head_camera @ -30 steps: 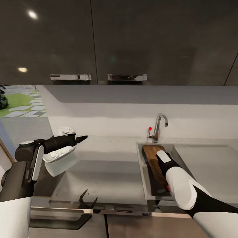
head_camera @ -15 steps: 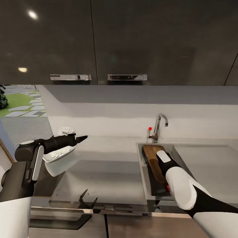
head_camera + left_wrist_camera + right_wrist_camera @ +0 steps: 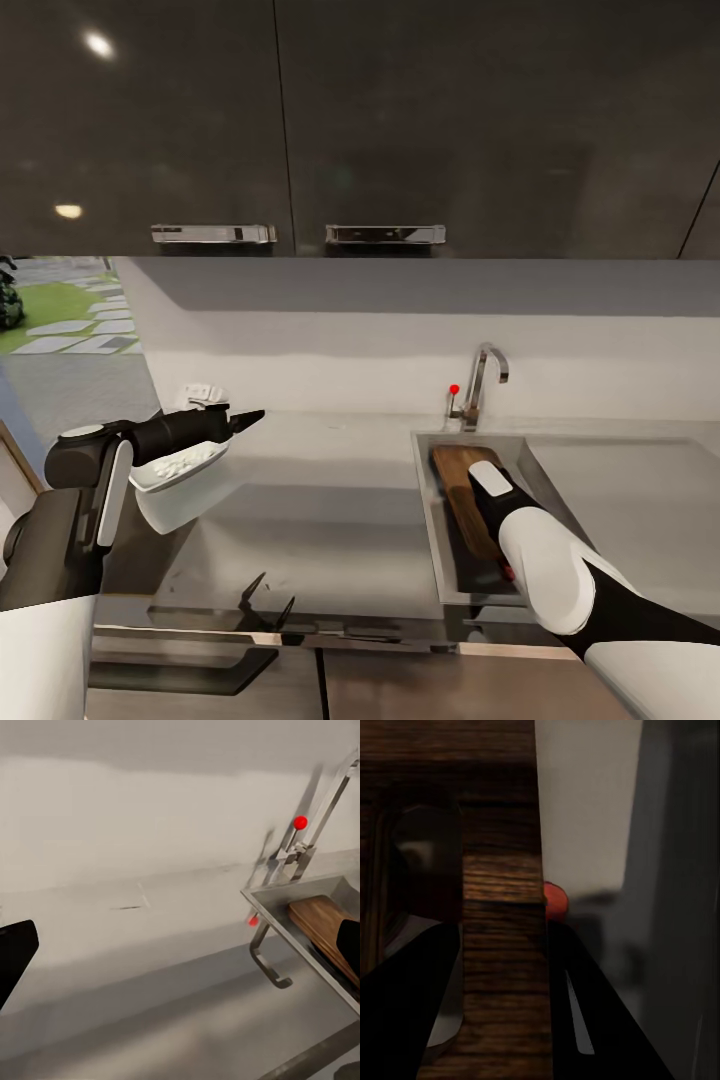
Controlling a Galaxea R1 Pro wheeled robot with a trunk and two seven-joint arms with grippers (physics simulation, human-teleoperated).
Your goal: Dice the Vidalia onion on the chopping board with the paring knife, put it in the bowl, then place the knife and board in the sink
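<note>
Down inside the sink [image 3: 432, 505] the board [image 3: 462, 490] leaned, pinched at its handle end by the right gripper [image 3: 502, 1012], apparently being set down; left gripper [image 3: 245, 418], over the bowl [image 3: 180, 470]: closure unclear.

The chopping board [image 3: 462, 480] is brown wood with dark, visible grain, lying in the matt grey metal sink [image 3: 428, 520]. The tap [image 3: 483, 385] is shiny chrome, the bench [image 3: 320, 500] smooth glossy grey, and the wall cabinets [image 3: 400, 120] glossy dark. The bowl [image 3: 180, 470] looks glossy white.
</note>
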